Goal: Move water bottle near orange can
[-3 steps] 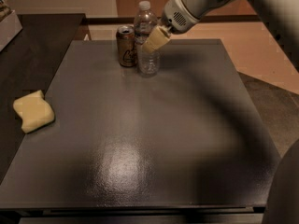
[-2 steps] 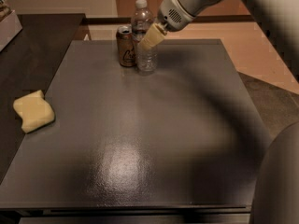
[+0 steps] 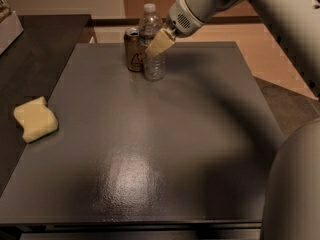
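Now tool (image 3: 159,43) at water bottle (image 3: 154,68) (upright)

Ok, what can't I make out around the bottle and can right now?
Camera view: the gripper covers the water bottle's middle, hiding its label.
Camera view: the bottle overlaps the orange can's right side; touching or apart, cannot tell.
Camera view: the arm blocks the table's near right corner.
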You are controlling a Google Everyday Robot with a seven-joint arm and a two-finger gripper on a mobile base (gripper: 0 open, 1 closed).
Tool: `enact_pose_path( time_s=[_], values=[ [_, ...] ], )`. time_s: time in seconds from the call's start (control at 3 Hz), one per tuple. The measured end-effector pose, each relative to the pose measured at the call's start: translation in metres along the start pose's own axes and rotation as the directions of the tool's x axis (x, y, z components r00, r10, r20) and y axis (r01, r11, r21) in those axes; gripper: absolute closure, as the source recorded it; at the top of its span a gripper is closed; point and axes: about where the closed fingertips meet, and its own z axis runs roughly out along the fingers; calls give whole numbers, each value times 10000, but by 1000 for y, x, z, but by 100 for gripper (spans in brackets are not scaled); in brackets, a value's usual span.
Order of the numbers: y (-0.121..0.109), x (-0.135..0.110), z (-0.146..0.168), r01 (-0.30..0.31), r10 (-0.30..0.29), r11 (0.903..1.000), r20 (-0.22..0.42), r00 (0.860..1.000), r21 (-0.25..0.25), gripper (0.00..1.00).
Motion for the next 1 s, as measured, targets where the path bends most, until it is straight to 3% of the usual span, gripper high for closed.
enact_pose_path(
  time_s=[0.33,0.67,1.0],
  values=[
    [-2,8,7,-187,188,9998,145,9997,-83,14],
    [-1,8,10,-179,180,9998,126,9998,-128,0],
    [-1,8,10,-179,180,9998,126,9998,-128,0]
  ],
)
